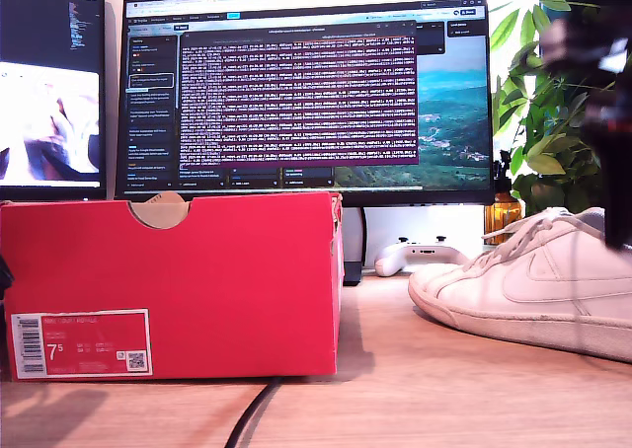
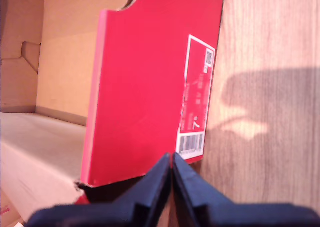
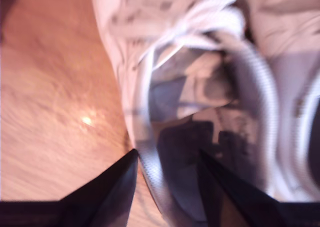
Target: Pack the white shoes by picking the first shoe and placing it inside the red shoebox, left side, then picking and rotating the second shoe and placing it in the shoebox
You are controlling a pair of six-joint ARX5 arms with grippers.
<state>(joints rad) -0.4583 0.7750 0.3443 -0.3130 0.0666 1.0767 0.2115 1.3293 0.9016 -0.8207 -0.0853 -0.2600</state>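
I am working on the first pick: my second gripper [image 3: 167, 174], jaws spread, is straddling the collar of a white shoe [image 1: 538, 280] on the table at the exterior view's right. My first gripper [image 2: 171, 179], jaws pressed together, is hanging outside the red shoebox [image 1: 178, 280]. Next I judge I must close and lift.

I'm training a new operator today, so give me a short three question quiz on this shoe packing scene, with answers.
1. True or false: a shoe already lies inside the box.
2. My second gripper straddles which part of the shoe? A) toe B) collar edge C) sole
3. Fill in: my first gripper hangs shut above the box's ___ wall.

Key:
1. False; the first wrist view shows bare cardboard inside, as far as it sees.
2. B; one finger is outside the collar, one inside the opening.
3. Labelled; the barcode label is just ahead of the fingertips.
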